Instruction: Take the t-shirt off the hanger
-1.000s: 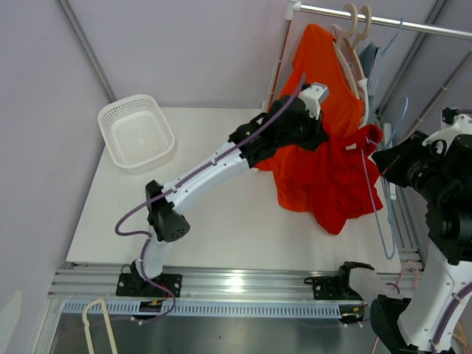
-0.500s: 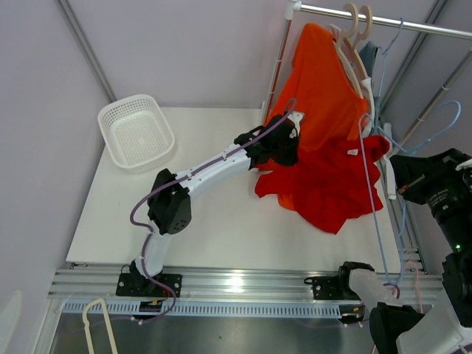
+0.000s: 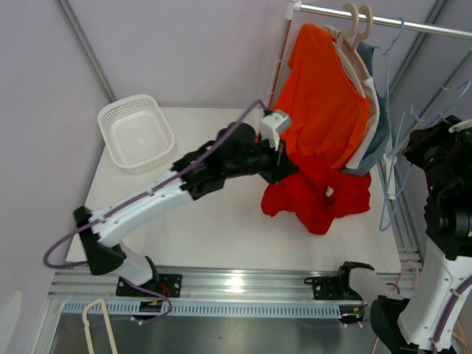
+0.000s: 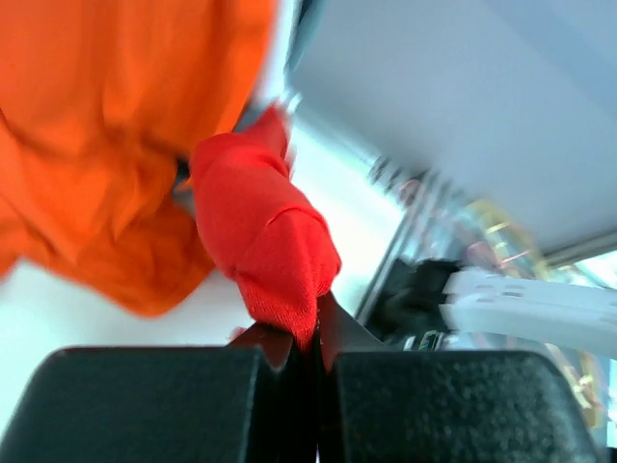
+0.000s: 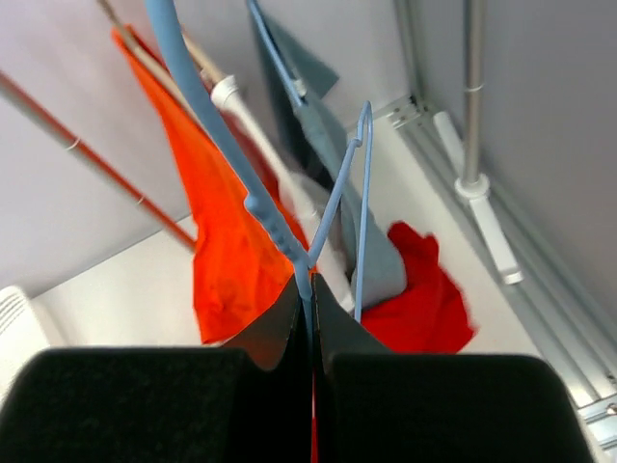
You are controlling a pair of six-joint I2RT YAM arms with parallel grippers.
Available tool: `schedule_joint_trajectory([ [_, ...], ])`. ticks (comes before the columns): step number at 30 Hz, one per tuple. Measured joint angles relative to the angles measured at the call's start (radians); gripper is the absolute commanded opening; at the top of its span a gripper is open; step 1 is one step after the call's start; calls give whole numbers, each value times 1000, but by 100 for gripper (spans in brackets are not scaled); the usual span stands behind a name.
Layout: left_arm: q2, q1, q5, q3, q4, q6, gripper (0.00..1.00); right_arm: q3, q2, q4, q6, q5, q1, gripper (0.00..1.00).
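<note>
The red t-shirt [image 3: 317, 195] hangs from my left gripper above the white table [image 3: 214, 221], off the hanger. My left gripper [image 3: 287, 169] is shut on a fold of its edge at its left side. In the left wrist view the red cloth [image 4: 265, 231] runs down between the closed fingers of the gripper [image 4: 313, 333]. My right gripper [image 3: 414, 146] is shut on the bare blue hanger [image 3: 389, 195] and holds it at the table's right edge, apart from the shirt. The right wrist view shows the gripper [image 5: 310, 289] pinching the blue hanger [image 5: 280, 227], with the red t-shirt [image 5: 429, 304] below.
A white basket [image 3: 136, 133] stands at the back left. An orange shirt [image 3: 324, 96] on a wooden hanger and a grey shirt [image 3: 380, 140] on another blue hanger hang from the rail [image 3: 413, 26] at the back right, just above the red t-shirt.
The red t-shirt came off the blue hanger and stayed held up in my left gripper. My left gripper pulled its edge left and nearer. My right gripper carried the bare hanger right.
</note>
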Motion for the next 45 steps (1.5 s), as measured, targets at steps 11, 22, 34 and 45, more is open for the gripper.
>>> schedule_joint_trajectory([
  [11,-149,162,-22,114,4,27,1,-17,119,202,-162,-5,-18,0],
  [22,-32,470,-19,460,86,24,1,-14,350,347,-233,-290,-223,0],
  [34,-12,692,-88,592,292,96,1,130,571,504,-206,-452,-271,0],
  [45,-14,959,-162,424,353,58,1,320,753,584,-184,-483,-272,0],
])
